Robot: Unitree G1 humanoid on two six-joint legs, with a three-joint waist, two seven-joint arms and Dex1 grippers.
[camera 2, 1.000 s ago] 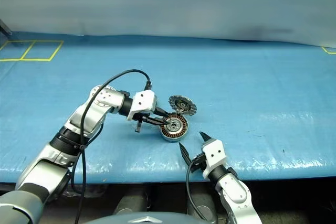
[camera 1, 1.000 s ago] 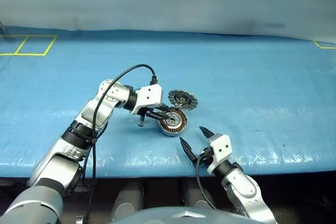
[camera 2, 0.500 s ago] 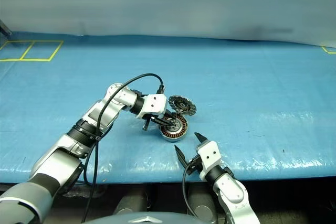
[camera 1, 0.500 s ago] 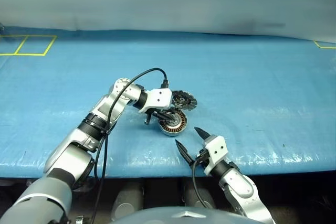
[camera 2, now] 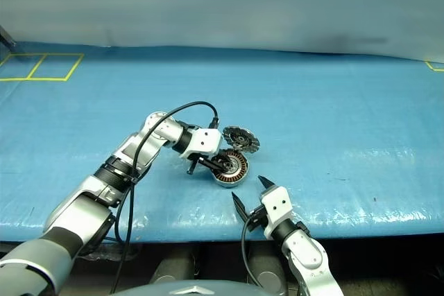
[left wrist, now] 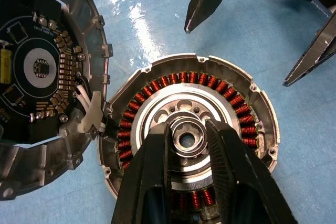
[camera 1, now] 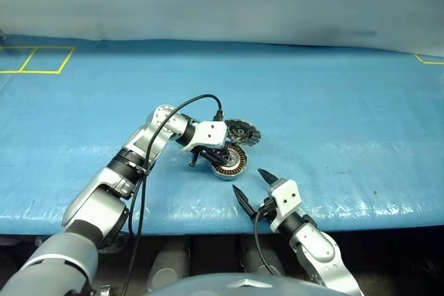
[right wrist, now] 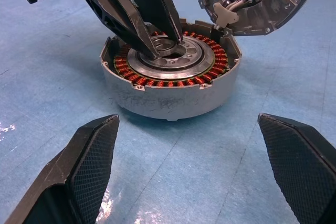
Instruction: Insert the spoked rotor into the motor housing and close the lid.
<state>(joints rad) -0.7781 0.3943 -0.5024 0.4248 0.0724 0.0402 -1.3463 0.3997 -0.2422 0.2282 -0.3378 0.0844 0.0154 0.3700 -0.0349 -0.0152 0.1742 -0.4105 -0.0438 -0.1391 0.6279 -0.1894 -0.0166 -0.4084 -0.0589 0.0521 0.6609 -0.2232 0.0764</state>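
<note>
The motor housing [camera 1: 236, 166] stands on the blue table, its copper windings [left wrist: 247, 108] ringing a silver centre. The spoked rotor [left wrist: 186, 141] sits in that centre. My left gripper [left wrist: 186, 128] reaches down from the left and is shut on the rotor's raised hub [right wrist: 172, 51]. The lid [camera 1: 241, 131] hangs open at the housing's far edge with its dark inner face [left wrist: 39, 66] exposed. My right gripper [camera 1: 248, 181] waits open just in front of the housing, its fingers [right wrist: 89, 150] apart and holding nothing.
A blue sheet [camera 1: 333, 116] covers the table, and its front edge [camera 1: 361, 223] runs under my right wrist. Yellow tape squares [camera 1: 38, 59] mark the far left corner. A black cable [camera 1: 173, 109] loops over my left forearm.
My left gripper has moved right and down over the housing, so its fingers now reach the housing's centre. My right gripper has stayed in place and open.
</note>
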